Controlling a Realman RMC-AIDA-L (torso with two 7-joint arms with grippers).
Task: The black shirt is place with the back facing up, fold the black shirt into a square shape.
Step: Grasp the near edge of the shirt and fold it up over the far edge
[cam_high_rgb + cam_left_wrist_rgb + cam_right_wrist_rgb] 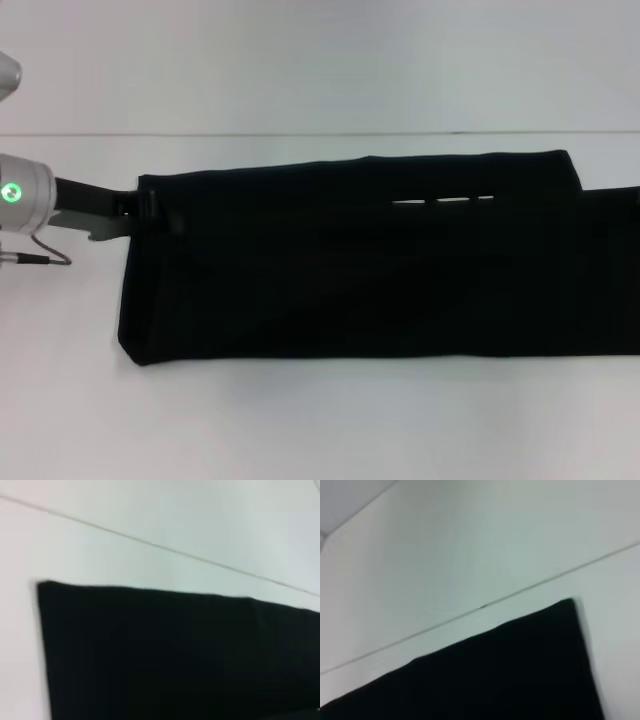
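— Head view first: what are we seeing of our left arm?

— We are reaching in from the left edge, the silver wrist with its green light lying low over the white table. Our left gripper is sitting right at the far left corner of the large plain black soft cloth shirt, and its dark fingers are merging with the fabric there, so we cannot tell whether they are apart or pinched on the cloth.

— And our right arm?

— We are not finding it in the head view at all. Its wrist camera is only looking at a corner of the black shirt and the pale tabletop, with no fingers showing.

— Any print we can read?

— We are seeing three short white dashes in a row near the far edge of the cloth, right of centre, like a sliver of lettering peeking from under a fold. They are too thin to read as words.

— How is the shirt lying?

— We are seeing it as a long horizontal band, folded lengthwise, its near edge straight and its left end slightly slanted. On the right it is running out of view, with an upper layer ending in a step. The cloth is looking matte and smooth. Our left wrist view is showing the same black shirt with a crisp square corner against the white surface.
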